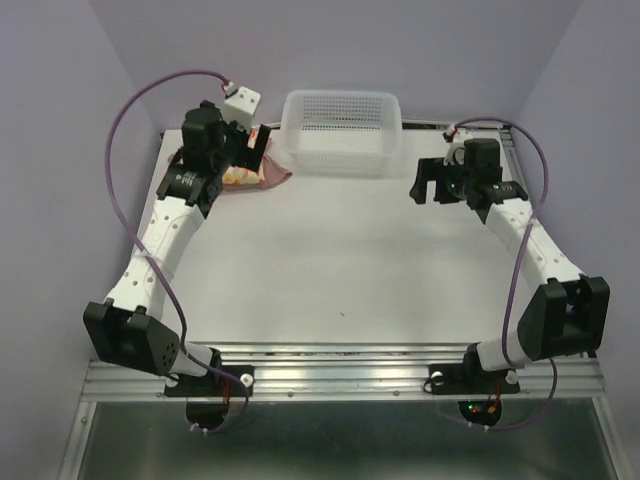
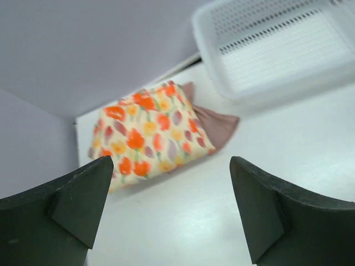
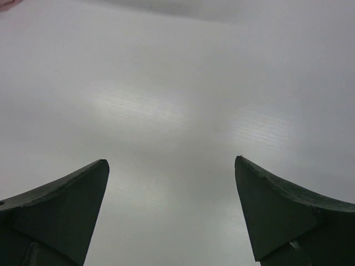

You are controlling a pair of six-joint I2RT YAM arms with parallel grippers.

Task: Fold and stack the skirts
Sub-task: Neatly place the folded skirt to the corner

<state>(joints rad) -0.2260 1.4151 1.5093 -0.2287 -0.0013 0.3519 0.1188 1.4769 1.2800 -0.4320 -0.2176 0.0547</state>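
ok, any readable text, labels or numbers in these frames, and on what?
No readable text in any view.
The printed skirt carries only a flower pattern, no letters.
The mesh basket, the table, the left arm and the right arm show no legible label or number.

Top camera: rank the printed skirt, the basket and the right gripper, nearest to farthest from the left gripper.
1. Printed skirt, just ahead of the left gripper, far left corner.
2. Basket, to its right along the far edge.
3. Right gripper, far over on the right side.
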